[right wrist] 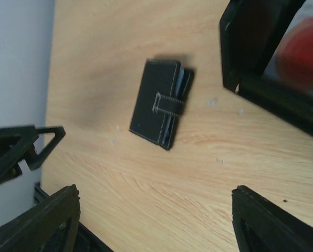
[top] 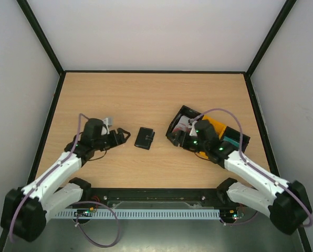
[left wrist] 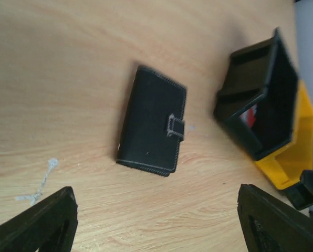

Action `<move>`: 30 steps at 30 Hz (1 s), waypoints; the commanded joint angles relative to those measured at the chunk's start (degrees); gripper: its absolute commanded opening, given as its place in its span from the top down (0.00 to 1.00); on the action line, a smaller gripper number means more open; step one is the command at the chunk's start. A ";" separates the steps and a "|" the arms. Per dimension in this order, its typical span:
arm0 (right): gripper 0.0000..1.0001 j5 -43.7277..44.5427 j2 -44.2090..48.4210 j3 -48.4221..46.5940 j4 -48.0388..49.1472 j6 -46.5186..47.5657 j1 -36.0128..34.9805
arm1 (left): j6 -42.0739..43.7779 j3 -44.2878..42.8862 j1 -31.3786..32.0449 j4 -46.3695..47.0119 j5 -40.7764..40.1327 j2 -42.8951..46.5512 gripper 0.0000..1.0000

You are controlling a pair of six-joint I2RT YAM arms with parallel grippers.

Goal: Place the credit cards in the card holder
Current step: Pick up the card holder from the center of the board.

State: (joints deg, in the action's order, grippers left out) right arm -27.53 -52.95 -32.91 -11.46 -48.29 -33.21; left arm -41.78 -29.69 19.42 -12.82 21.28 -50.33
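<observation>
The card holder (top: pixel 144 138) is a small black case, closed with its clasp tab across it, lying flat on the wooden table between the two arms. It also shows in the left wrist view (left wrist: pixel 152 126) and the right wrist view (right wrist: pixel 160 103). My left gripper (top: pixel 124 135) is open and empty, just left of the holder and above the table (left wrist: pixel 156 226). My right gripper (top: pixel 184 137) is open and empty, right of the holder by the black bin's front (right wrist: pixel 154 220). Red-and-white credit cards (top: pixel 184 122) lie in the black bin (left wrist: pixel 250 114), blurred in the right wrist view (right wrist: pixel 303 52).
The black bin (top: pixel 173 126) is joined to a yellow bin (top: pixel 218 127) at centre right; a teal piece (top: pixel 231 140) shows at the yellow bin's right end. Both bins show in the left wrist view (left wrist: pixel 261 100) (left wrist: pixel 293 157). Black-edged walls surround the table.
</observation>
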 commanded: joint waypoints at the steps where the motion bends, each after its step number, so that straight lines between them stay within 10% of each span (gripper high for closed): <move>1: 0.25 8.05 -6.60 0.82 6.61 -4.61 -7.86 | -4.22 -0.53 6.12 3.82 -7.51 -8.50 0.18; 9: 0.43 12.35 -24.87 -3.38 15.80 -10.38 -13.77 | -2.41 -5.65 7.53 8.28 -4.38 -24.83 0.37; 30: 0.49 15.84 -47.17 -16.14 18.77 -18.53 -15.65 | 4.66 -10.98 7.65 5.80 -2.22 -41.70 0.77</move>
State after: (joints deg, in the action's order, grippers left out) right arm -13.47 -97.54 -46.85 7.16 -65.21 -48.40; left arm -39.18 -40.03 26.79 -4.58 20.08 -90.83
